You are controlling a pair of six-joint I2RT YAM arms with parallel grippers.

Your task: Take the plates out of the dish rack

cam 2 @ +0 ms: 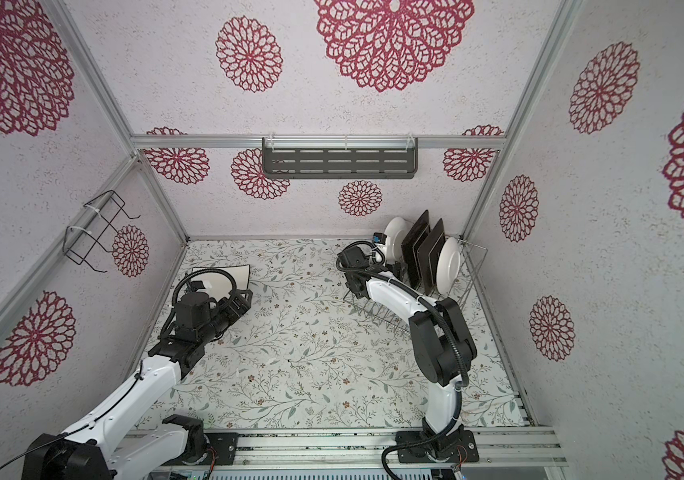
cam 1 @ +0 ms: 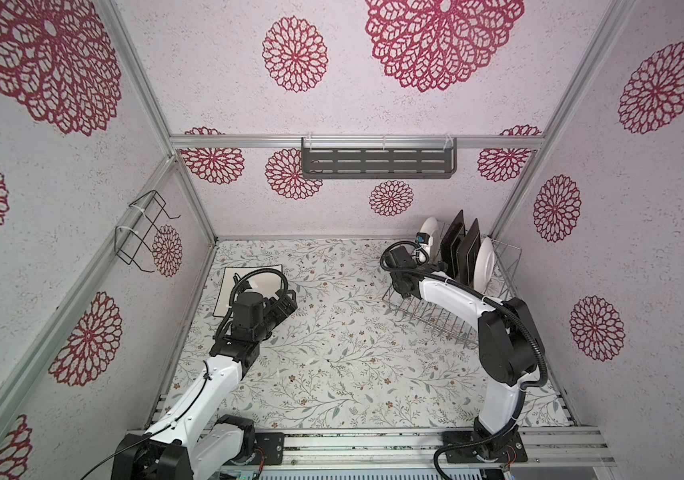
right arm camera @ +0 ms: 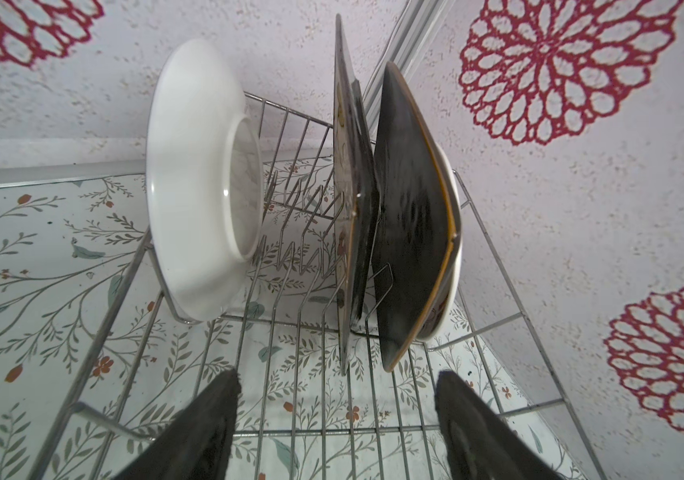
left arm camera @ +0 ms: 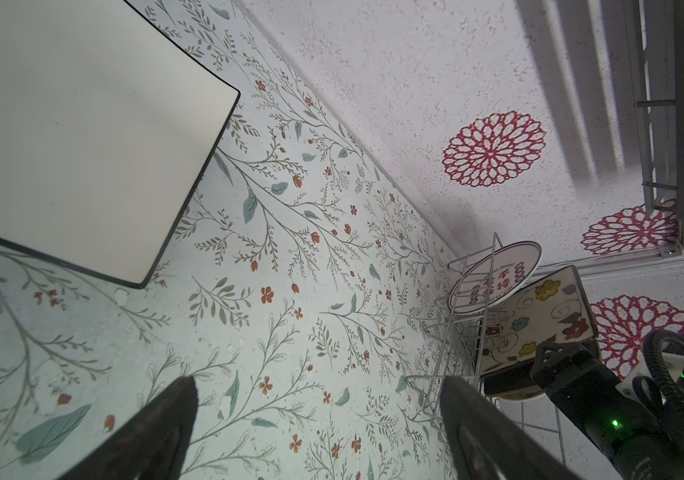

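In a top view the dish rack (cam 1: 435, 320) sits at two o'clock holding four upright plates (cam 1: 463, 253); the left wrist view shows the left gripper (left arm camera: 319, 386) spread and empty; the right wrist view shows the right gripper (right arm camera: 336, 386) spread and empty, seemingly aimed at the crowded dark-backed plates (right arm camera: 411, 228), which a skewed pinch could knock together.

**Red characters on one plate**

The round white plate (left arm camera: 494, 276) standing in the dish rack (left arm camera: 463, 332) carries red Chinese characters across its face, seen in the left wrist view. One looks like 不. The others are too small to make out, as is a fine line of print near its rim. Faint white lettering on the right arm's black casing (left arm camera: 606, 415) cannot be read.
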